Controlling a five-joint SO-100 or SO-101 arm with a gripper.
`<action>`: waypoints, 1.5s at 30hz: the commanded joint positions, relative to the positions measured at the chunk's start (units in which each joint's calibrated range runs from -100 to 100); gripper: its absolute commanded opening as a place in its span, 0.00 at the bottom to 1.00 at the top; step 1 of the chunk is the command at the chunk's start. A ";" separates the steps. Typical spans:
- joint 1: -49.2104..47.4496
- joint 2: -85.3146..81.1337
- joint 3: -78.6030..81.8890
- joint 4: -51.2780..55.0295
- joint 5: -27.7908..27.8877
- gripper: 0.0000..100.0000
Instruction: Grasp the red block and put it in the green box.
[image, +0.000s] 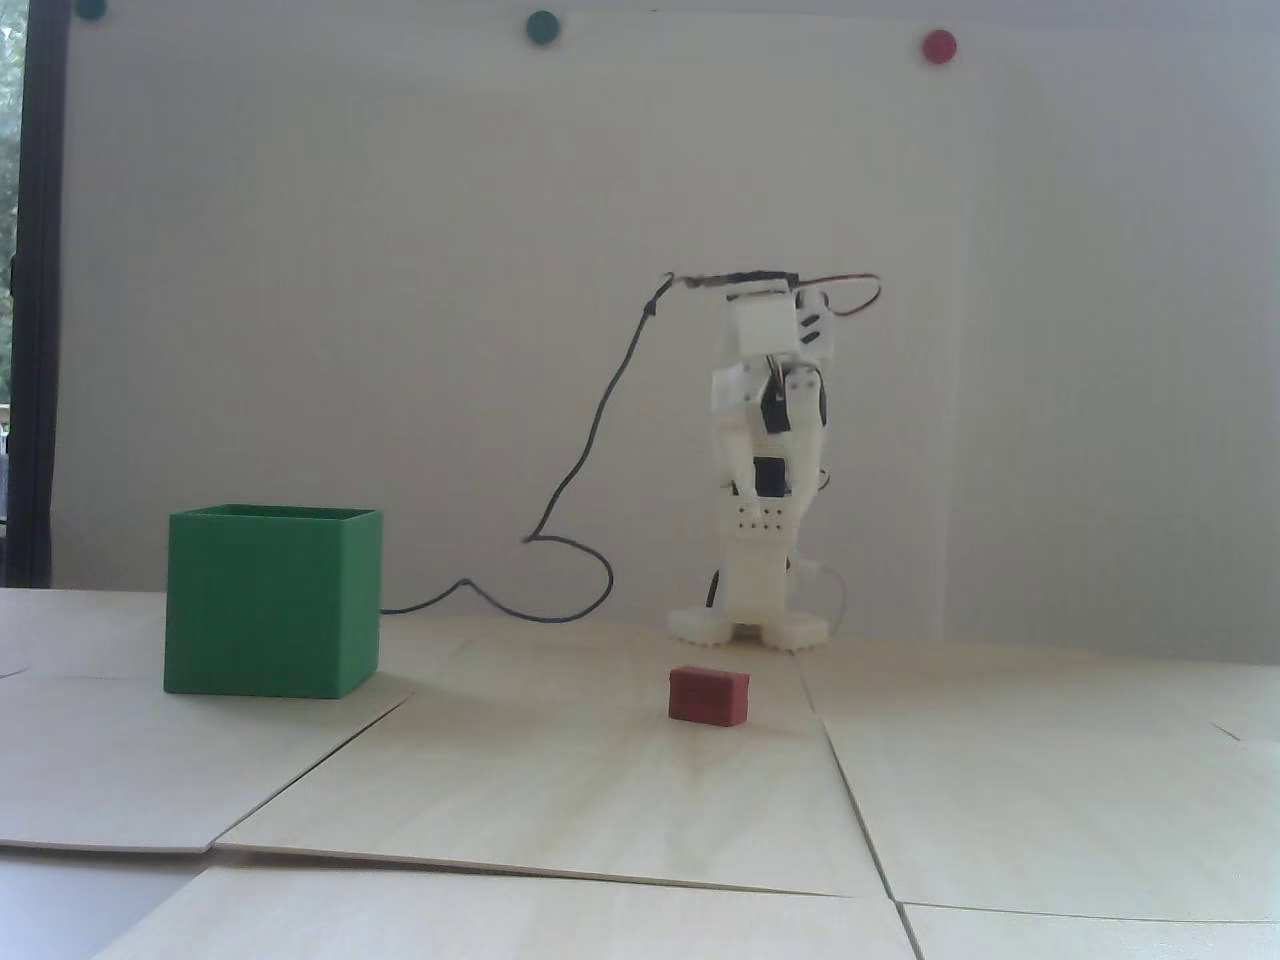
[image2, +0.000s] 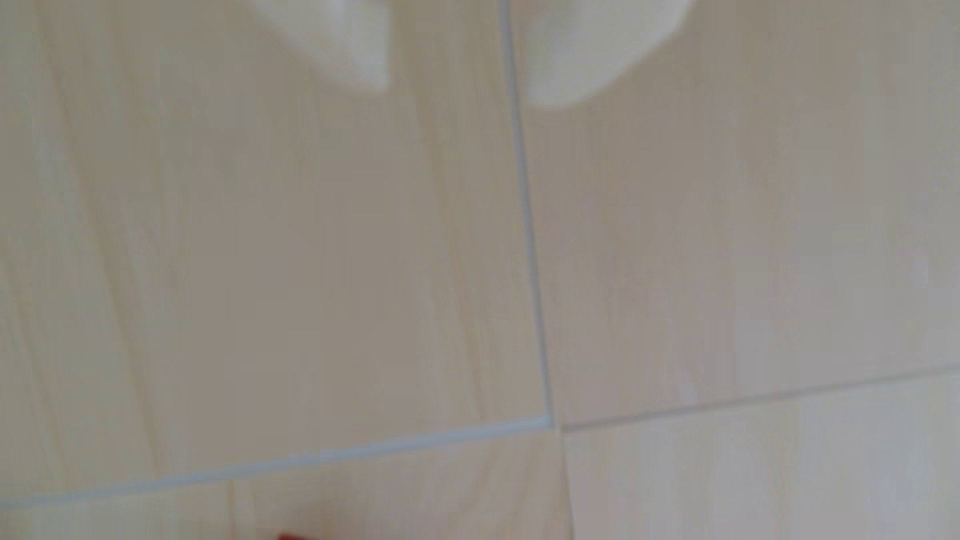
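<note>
pale wood table (image: 600, 800) | red block (image2: 293, 536) cut off | gripper (image2: 457, 96) blurred

arm (image: 765, 470) was all white printed plastic | black servo blocks showed at the joints | wide flat foot (image: 748, 628) at the base | grid of small dark holes on the lower body | red, white and black wires looped up top | thin dark cable (image: 600, 420) trailed off it

White arm (image: 765, 480) folded upright, end effector (image2: 457, 93) fingertips apart, empty.
</note>
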 joint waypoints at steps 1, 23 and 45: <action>1.69 20.74 -24.64 2.61 -0.97 0.09; 7.88 78.30 -81.96 11.29 -2.12 0.17; 8.77 81.38 -83.29 10.96 2.31 0.17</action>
